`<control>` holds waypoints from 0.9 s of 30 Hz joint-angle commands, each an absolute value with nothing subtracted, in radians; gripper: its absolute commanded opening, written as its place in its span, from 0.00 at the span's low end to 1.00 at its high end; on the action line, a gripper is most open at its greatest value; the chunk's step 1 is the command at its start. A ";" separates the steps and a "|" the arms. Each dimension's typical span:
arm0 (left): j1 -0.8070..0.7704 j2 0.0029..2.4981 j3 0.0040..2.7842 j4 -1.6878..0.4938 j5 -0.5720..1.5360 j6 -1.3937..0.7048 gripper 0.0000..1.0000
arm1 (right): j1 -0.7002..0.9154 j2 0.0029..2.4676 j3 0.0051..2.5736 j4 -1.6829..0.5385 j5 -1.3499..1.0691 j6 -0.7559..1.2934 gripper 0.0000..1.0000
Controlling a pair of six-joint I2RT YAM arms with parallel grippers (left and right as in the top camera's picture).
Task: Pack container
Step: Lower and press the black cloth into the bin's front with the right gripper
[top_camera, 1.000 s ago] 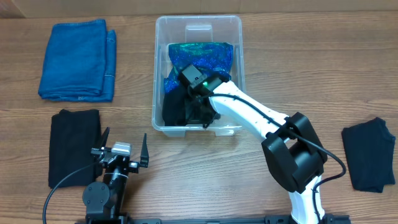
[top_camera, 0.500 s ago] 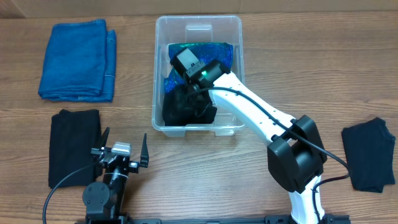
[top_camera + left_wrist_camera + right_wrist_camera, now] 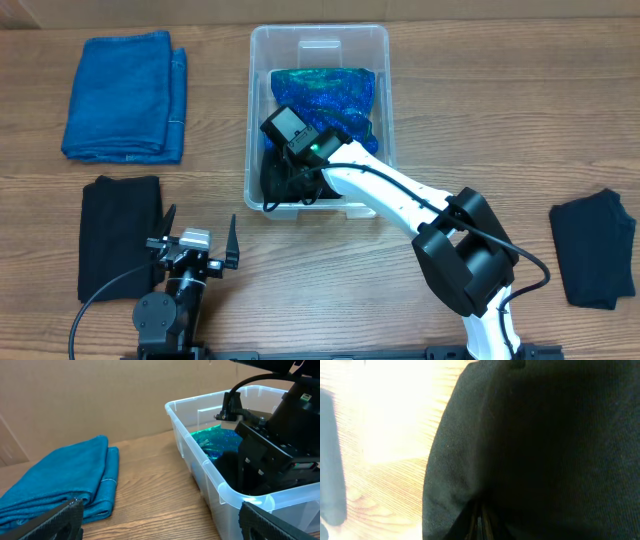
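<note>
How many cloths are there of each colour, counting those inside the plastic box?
Black: 3, namely left black cloth, right black cloth, packed black cloth
Blue: 1, the blue towel
Teal: 1, the shiny teal cloth
Total: 5

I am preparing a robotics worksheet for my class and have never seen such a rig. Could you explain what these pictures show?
Two robot arms work at a wooden table. One picture looks down from above. The other two come from small cameras, one on each wrist. The right arm reaches into the clear container, with the right tool down on a black cloth next to a shiny green cloth. Its wrist picture shows almost only that black cloth, so I cannot tell whether it grips. The left tool sits open at the near edge, holding nothing. Outside the container lie a folded blue towel, a second black cloth on the robot's left and a third black cloth on its right.
</note>
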State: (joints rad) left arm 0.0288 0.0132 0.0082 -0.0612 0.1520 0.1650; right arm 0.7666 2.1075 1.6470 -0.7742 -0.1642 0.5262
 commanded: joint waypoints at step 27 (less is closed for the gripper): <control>0.034 0.004 0.005 -0.063 0.149 0.179 1.00 | 0.699 2.291 1.935 -0.965 -0.063 0.456 0.08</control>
State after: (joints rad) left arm 0.0288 0.0132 0.0082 -0.0612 0.1520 0.1650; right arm 0.6952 2.2852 1.9289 -0.9627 -0.0738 0.4660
